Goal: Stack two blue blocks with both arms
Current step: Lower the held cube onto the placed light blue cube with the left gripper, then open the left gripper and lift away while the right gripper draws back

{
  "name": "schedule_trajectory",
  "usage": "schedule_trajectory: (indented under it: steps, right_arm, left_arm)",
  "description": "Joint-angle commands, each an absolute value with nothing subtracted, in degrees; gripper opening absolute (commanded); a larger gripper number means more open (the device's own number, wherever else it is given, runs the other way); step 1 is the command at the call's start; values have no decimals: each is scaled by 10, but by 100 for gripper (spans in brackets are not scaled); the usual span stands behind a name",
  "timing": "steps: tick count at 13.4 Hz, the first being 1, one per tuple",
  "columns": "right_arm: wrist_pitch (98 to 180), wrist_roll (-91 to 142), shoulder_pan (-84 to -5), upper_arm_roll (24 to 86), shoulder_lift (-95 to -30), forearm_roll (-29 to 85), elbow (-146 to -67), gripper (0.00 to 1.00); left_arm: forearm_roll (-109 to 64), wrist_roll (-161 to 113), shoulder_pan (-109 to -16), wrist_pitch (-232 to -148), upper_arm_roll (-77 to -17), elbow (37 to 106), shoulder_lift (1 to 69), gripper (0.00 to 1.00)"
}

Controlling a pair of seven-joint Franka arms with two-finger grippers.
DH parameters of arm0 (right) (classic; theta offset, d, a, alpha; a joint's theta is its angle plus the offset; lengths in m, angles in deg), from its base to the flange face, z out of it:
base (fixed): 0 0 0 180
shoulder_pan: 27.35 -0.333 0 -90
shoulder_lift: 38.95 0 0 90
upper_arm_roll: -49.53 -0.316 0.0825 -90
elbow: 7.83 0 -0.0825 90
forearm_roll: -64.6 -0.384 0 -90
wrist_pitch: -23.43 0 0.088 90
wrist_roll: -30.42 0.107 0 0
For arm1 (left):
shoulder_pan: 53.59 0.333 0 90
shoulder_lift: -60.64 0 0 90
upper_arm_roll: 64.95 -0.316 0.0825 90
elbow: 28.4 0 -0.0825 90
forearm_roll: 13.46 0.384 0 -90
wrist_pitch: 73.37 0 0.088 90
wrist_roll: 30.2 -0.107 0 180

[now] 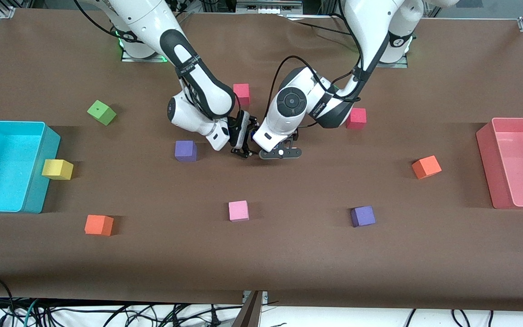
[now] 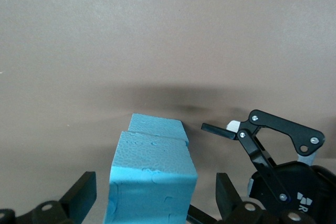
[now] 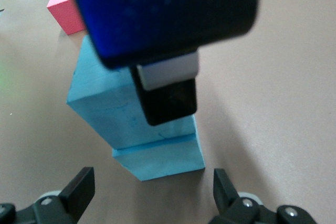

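The two blue blocks stand one on the other in the middle of the table. In the left wrist view the top blue block point(image 2: 152, 182) sits between my left gripper's point(image 2: 156, 198) open jaws, with a gap on each side; the lower blue block point(image 2: 157, 127) shows past it. In the right wrist view the top block point(image 3: 107, 98) rests slightly askew on the lower block point(image 3: 163, 158). My right gripper point(image 3: 152, 192) is open and empty beside the stack. In the front view my left gripper point(image 1: 279, 153) and right gripper point(image 1: 242, 145) are close together and hide the blocks.
A cyan bin point(image 1: 7, 165) stands at the right arm's end, a pink bin point(image 1: 515, 161) at the left arm's end. A purple cube point(image 1: 185, 151) lies beside the right gripper. Red cubes point(image 1: 241, 93) point(image 1: 356, 118), a pink cube point(image 1: 238, 210) and a second purple cube point(image 1: 362, 216) lie around.
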State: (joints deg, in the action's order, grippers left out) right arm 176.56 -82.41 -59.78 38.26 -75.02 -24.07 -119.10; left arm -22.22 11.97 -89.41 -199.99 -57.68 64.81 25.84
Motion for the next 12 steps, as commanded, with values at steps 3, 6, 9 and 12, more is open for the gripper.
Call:
schedule_trajectory:
  steps: [3, 6, 9, 12]
  right_arm:
    - [1760, -840, -590, 375, -742, -255, -1199, 100]
    - [1759, -840, -590, 376, -736, -255, -1205, 100]
    - [1759, -840, -588, 377, -728, -255, -1218, 100]
    - [1758, -841, -578, 377, -719, -255, -1235, 100]
  left_arm:
    - [-205, 114, -886, -1991, -585, 648, 273, 100]
    - [-205, 114, -864, -1989, -585, 651, 286, 100]
    - [-211, 115, -834, -1972, -585, 657, 310, 100]
    - [-211, 106, -775, -1932, -585, 676, 358, 100]
